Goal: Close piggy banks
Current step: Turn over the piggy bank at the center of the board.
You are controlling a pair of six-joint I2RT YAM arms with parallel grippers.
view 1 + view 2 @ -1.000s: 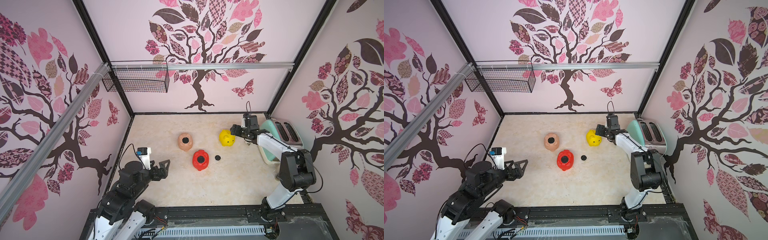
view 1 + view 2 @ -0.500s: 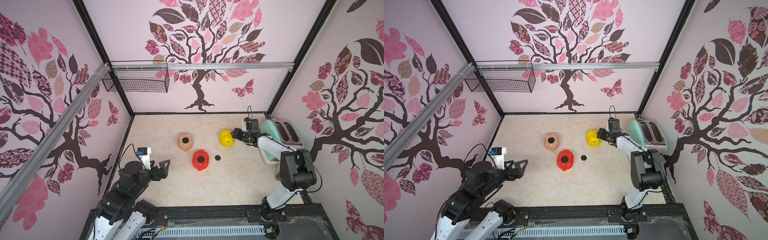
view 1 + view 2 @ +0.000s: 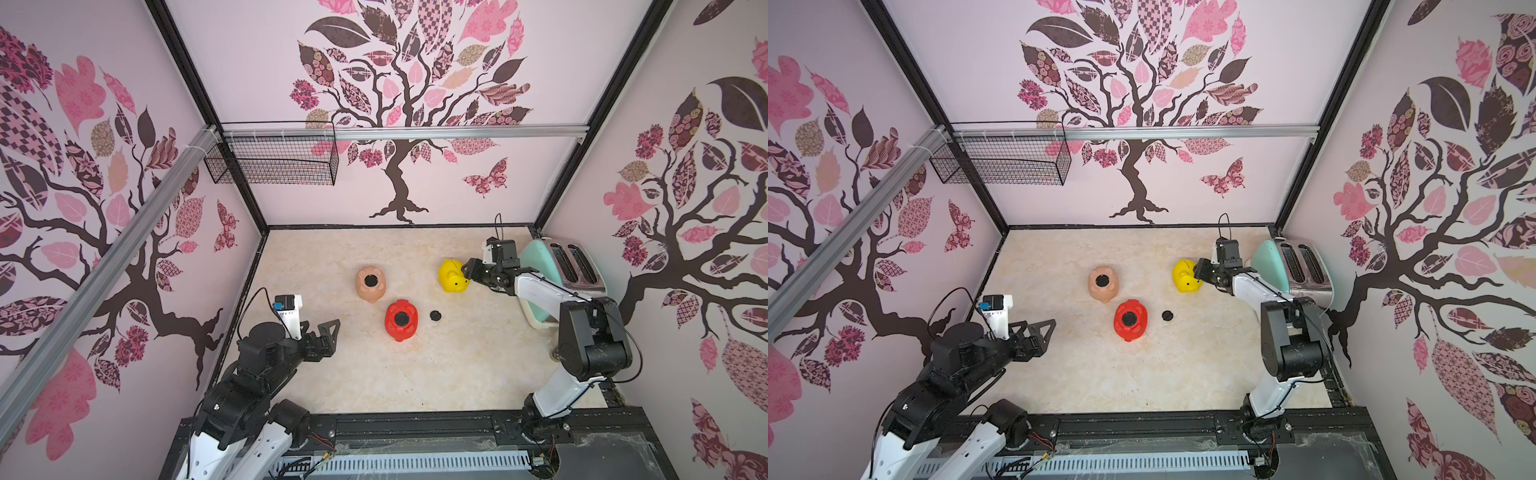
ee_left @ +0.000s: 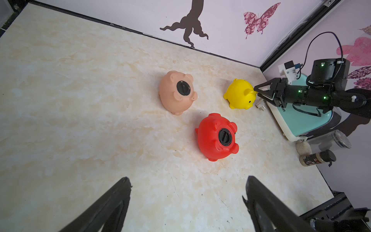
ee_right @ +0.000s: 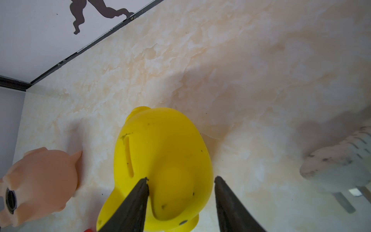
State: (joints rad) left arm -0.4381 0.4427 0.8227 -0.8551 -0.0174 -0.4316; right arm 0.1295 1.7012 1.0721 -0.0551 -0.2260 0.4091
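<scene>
two closed: peach pig (image 3: 370, 296) and red pig (image 3: 394, 332); yellow pig (image 5: 160, 140) unplugged, between jaws of right gripper (image 5: 180, 178), grip uncertain; loose plug (image 3: 435, 315) nearby; left gripper (image 4: 187, 178) spread, empty.

You operated inside a laboratory robot test cell dressed to resemble a domestic room. Black frame posts (image 3: 184, 62) at the corners and an aluminium rail (image 3: 457, 132) across the back wall marked it as a built enclosure. The left arm (image 3: 266, 357) and the right arm (image 3: 590, 345) stood on a black base rail (image 3: 415, 428) along the front edge of the marble-look tabletop (image 3: 457, 374). Printed tree decals (image 3: 399, 178) covered the walls, and a wire basket (image 3: 274, 160) hung in the back left corner. Household props supplied the home setting: a mint-green toaster (image 3: 532, 257) at the right edge, a spice jar (image 4: 317, 158) near it, and the peach-pink piggy bank (image 3: 365, 293), the red piggy bank (image 3: 392, 328) and the yellow piggy bank (image 3: 452, 277) near the tabletop's middle.
</scene>
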